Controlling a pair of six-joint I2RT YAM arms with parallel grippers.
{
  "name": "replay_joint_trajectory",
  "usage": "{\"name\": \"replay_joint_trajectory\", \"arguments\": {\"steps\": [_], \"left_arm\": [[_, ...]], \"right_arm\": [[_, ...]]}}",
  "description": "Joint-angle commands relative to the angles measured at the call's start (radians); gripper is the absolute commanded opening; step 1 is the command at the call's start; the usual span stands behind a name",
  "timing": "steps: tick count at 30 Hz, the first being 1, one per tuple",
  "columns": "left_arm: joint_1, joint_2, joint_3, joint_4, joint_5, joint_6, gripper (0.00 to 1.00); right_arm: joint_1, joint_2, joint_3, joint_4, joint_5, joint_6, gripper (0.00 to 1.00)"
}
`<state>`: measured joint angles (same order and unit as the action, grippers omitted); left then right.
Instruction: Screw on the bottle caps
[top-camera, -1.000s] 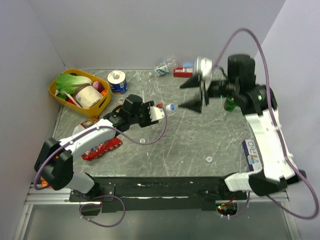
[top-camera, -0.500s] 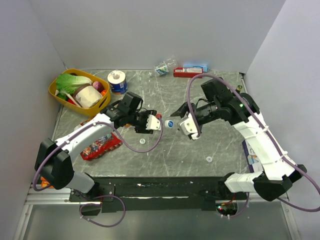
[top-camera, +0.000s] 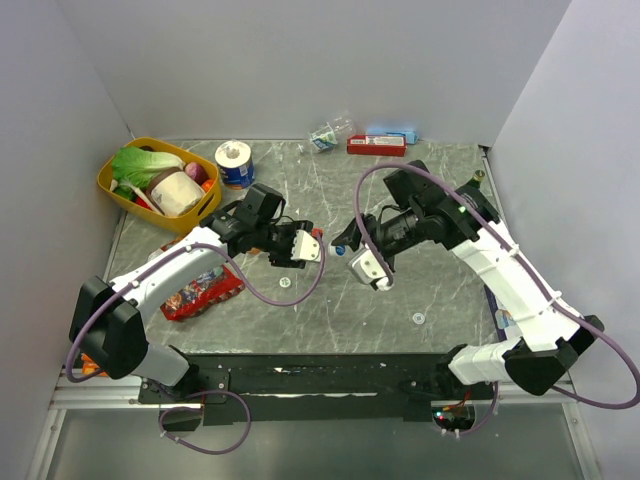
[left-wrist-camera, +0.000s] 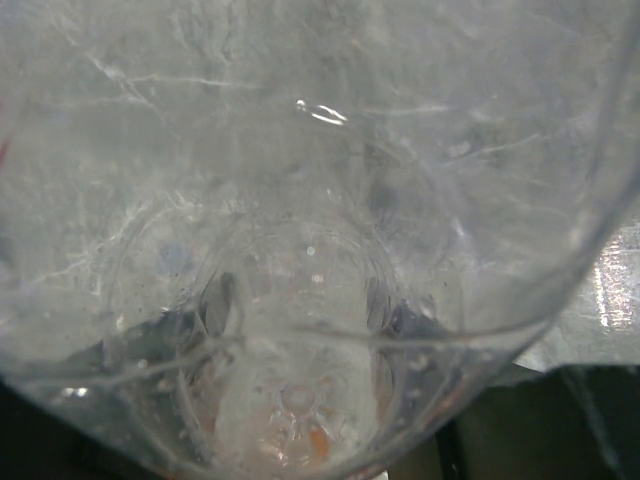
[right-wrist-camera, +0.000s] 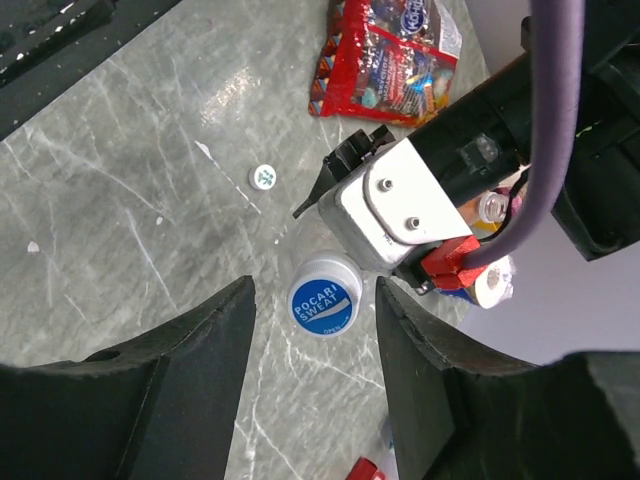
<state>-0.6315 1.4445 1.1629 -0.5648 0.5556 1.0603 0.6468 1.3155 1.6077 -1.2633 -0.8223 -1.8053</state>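
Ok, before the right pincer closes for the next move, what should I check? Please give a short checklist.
1. Grip of left pincer on bottle: ok, shut on it.
2. Is the blue cap centred in the right pincer: ok.
3. Does the right pincer touch the blue cap: not ok, open with gaps on both sides.
4. Is the blue cap seated straight on the bottle thread: cannot tell.
5. Is the loose white cap out of the way: ok, lies well apart.
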Motion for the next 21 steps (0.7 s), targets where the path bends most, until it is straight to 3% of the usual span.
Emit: {"name": "replay_joint_trajectory", "arguments": {"steps": [1,8,15,21], "left_arm": [[0.003,-0.026,0.020,0.026,0.061,0.015,0.01],[0.004,-0.029,0.017,0.028,0.059,0.023,0.01],[0.006,-0.035,0.001,0.052,0.067,0.021,0.01],[0.007,-0.041,-0.009,0.074,0.066,0.006,0.01]], "right_arm": [[0.011,0.002,-0.015,0.024,-0.006,-0.012,0.57],[0.017,0.005,-0.038,0.080,0.006,0.012,0.47],[0.017,-0.021,-0.115,0.188,0.026,0.043,0.44],[0.011,-0.012,-0.112,0.260,0.058,0.161,0.22]]}}
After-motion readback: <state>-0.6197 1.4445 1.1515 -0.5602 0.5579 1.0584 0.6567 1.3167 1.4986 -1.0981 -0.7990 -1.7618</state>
